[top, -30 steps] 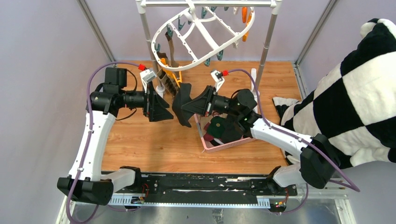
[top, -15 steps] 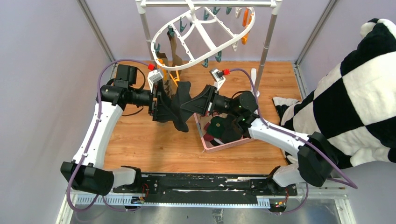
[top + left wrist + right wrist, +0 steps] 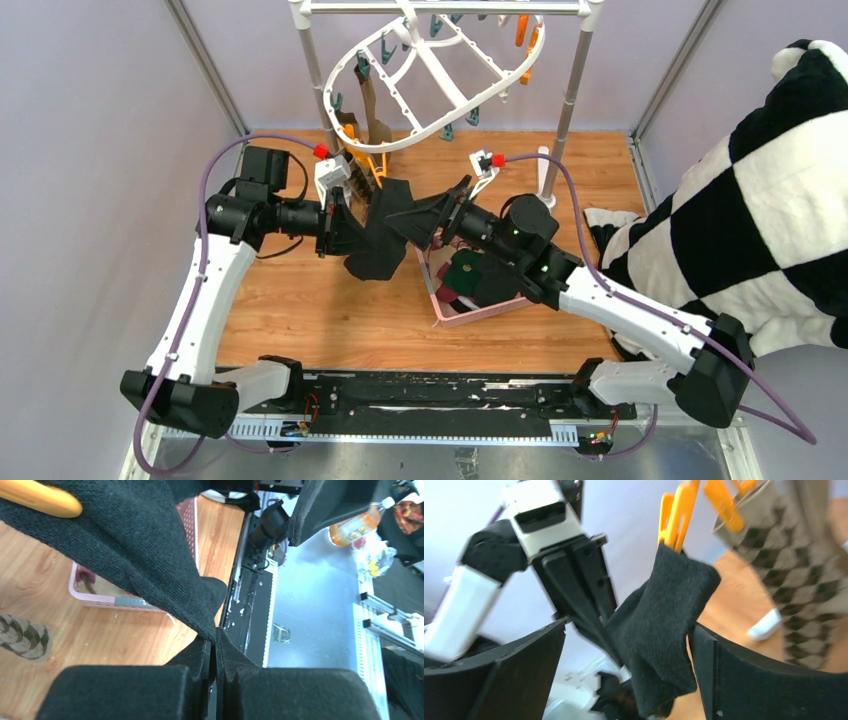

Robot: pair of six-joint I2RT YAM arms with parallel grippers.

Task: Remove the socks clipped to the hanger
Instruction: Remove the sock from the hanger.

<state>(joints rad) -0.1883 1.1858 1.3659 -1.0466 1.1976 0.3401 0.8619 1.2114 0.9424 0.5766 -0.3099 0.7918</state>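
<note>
The white oval hanger (image 3: 440,75) hangs tilted from the rack at the back. A black sock (image 3: 385,230) dangles from one of its orange clips (image 3: 674,517). Beside it hangs a brown argyle sock (image 3: 794,565). My left gripper (image 3: 345,225) is shut on the black sock (image 3: 140,545), pinching its lower edge at the fingertips (image 3: 216,645). My right gripper (image 3: 440,210) is open. In the right wrist view the black sock (image 3: 664,625) hangs loose between its spread fingers (image 3: 629,630), which do not grip it.
A pink slotted basket (image 3: 445,318) with dark socks in it stands on the wooden table under the right arm. A large black-and-white checked plush cloth (image 3: 760,200) lies at the right. The rack's grey poles (image 3: 570,90) flank the hanger.
My right gripper was shut on the black sock and has opened and let it go. My left gripper moved right to the sock and shut on it.
</note>
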